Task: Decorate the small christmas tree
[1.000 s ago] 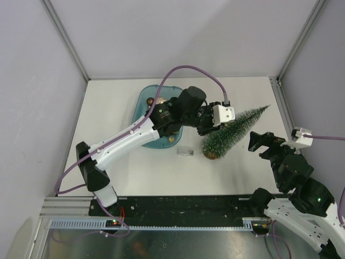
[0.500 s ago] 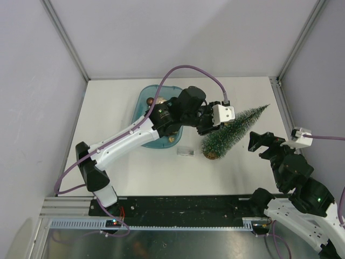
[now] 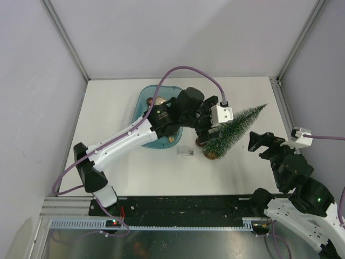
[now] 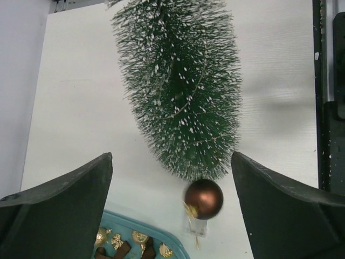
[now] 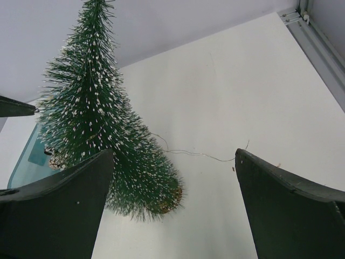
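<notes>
The small christmas tree (image 3: pixel 237 125) stands upright on the white table. In the left wrist view its wide end (image 4: pixel 180 91) points at my left gripper (image 4: pixel 171 156), which is open. A shiny brown ball ornament (image 4: pixel 203 198) sits between the spread fingers, touching neither, just off the tree's base above a small clear block (image 4: pixel 198 226). From above the ball (image 3: pixel 200 142) shows beside the tree's base. My right gripper (image 3: pixel 259 141) is open, near the tree's right side, with the tree (image 5: pixel 91 118) at its left finger.
A teal tray (image 3: pixel 141 108) with several gold and brown ornaments (image 4: pixel 116 240) lies left of the tree, under the left arm. A thin wire (image 5: pixel 199 154) trails on the table from the tree. Metal frame rails run along the right edge.
My left gripper's jaws have spread wide and the brown ball now shows free at the tree's base. The right arm has not moved.
</notes>
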Controlling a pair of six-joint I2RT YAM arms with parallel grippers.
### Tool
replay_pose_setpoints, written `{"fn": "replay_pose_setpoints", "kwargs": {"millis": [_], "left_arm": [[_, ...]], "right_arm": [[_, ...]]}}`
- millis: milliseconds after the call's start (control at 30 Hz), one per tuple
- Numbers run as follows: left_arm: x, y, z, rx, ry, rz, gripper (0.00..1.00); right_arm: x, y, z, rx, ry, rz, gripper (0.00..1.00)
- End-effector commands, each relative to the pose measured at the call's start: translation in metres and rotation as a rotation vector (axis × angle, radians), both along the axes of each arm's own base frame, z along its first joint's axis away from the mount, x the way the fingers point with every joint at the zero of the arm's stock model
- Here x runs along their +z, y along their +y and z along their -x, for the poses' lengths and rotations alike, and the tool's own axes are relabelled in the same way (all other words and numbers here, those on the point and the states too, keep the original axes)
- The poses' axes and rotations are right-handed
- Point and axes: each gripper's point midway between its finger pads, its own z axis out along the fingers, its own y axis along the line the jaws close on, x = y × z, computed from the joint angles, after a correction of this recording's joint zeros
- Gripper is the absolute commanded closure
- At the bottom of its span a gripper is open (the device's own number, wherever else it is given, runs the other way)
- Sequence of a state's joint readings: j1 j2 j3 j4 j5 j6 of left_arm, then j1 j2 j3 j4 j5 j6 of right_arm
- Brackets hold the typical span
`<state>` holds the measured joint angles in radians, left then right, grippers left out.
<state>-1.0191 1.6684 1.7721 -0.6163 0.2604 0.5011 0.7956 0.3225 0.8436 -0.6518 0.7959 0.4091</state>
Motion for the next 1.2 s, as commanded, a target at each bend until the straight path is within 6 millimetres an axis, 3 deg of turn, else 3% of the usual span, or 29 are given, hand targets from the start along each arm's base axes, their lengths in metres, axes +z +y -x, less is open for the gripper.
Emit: {"fn": "replay_pose_setpoints", "kwargs": {"millis": [0,333,400,467,667,800,1000,1167], "left_arm": [[0.024,0.01,0.009,0.007,-0.013,0.054,0.02],[0.029,0.018,0.002,0.061,0.007,0.07,0.0],[0.026,0.028,-0.006,0.101,0.024,0.069,0.0],[0.011,0.045,-0.016,0.152,0.047,0.035,0.0],[-0.064,0.132,-0.073,0.459,0.229,-0.08,0.0],[-0.081,0.182,-0.128,0.673,0.282,-0.095,0.0],[-0.114,0.208,-0.194,0.798,0.266,-0.178,0.01],[-0.16,0.209,-0.227,0.803,0.311,-0.244,0.1]], "right_arm": [[0.011,0.003,-0.002,0.005,-0.036,-0.041,0.01],[0.012,0.003,-0.001,0.006,-0.035,-0.05,0.0],[0.012,0.002,0.0,0.006,-0.033,-0.05,0.01],[0.012,0.002,0.0,0.006,-0.031,-0.053,0.01],[0.013,0.004,-0.001,0.011,-0.026,-0.055,0.01],[0.018,0.004,-0.001,0.012,-0.025,-0.052,0.01],[0.016,0.002,0.002,0.008,-0.012,-0.061,0.01],[0.011,0.001,0.004,0.002,0.008,-0.059,0.02]]}}
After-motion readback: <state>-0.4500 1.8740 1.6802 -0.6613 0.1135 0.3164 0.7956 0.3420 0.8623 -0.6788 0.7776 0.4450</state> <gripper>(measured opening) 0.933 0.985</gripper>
